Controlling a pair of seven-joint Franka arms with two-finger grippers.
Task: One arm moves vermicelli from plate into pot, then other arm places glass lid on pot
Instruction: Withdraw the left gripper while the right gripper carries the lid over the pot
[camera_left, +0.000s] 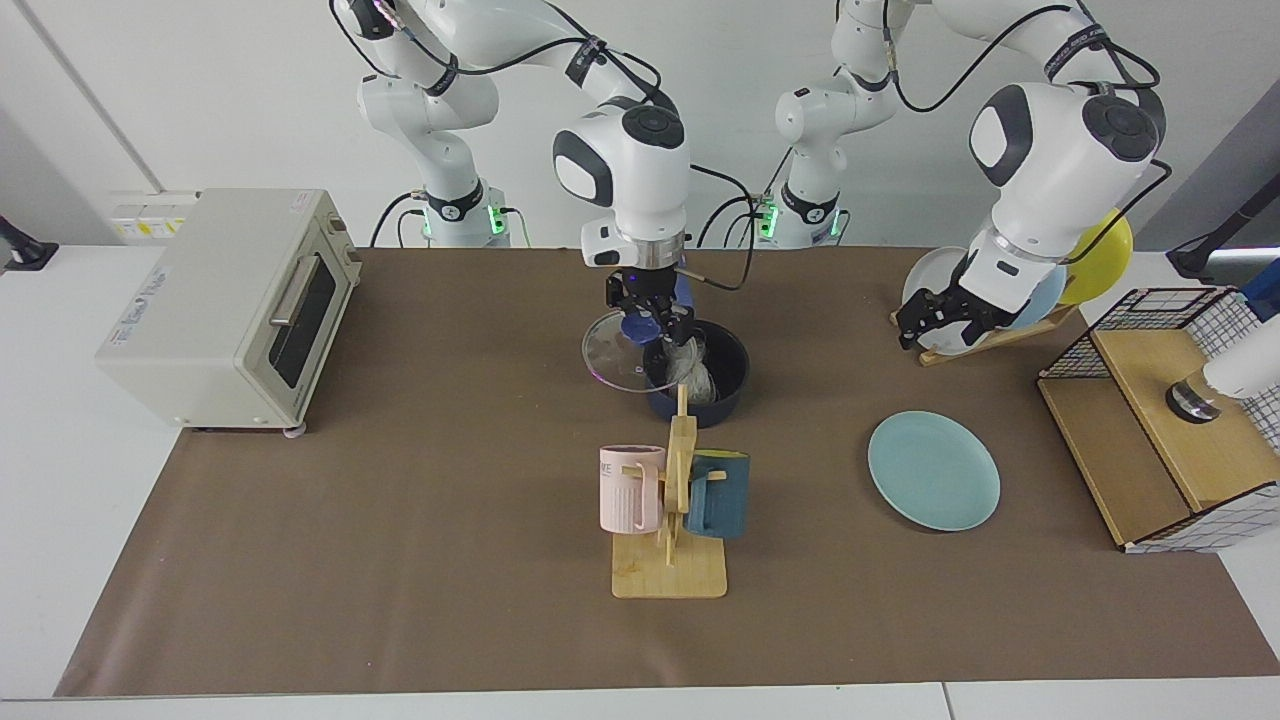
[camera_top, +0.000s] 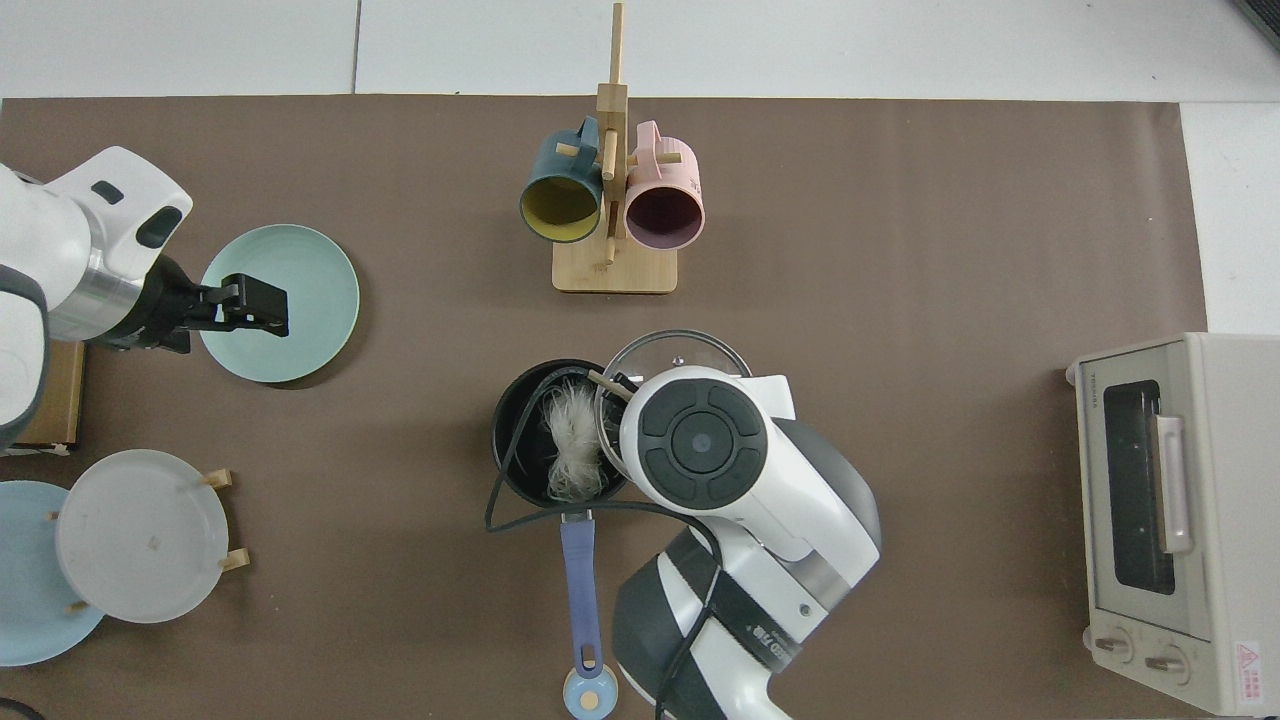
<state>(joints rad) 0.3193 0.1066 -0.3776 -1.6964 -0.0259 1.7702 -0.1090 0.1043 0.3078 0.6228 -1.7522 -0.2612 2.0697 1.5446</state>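
Clamping my right gripper (camera_left: 650, 322) on the glass lid (camera_left: 622, 352) by its knob, I hold it overlapping the pot (camera_left: 712, 385), where the vermicelli (camera_top: 572, 440) lies. Next I'd centre and lower it. My left gripper (camera_left: 935, 318), parted and empty, waits near the plate (camera_left: 933, 470).

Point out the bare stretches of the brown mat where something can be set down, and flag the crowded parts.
Bare: the near strip in front of the mug rack, and the stretch between toaster oven and glass lid. Crowded: the middle, where the right tool holds the lid partly over the pot, and around the plate and plate rack, where the left tool hangs.
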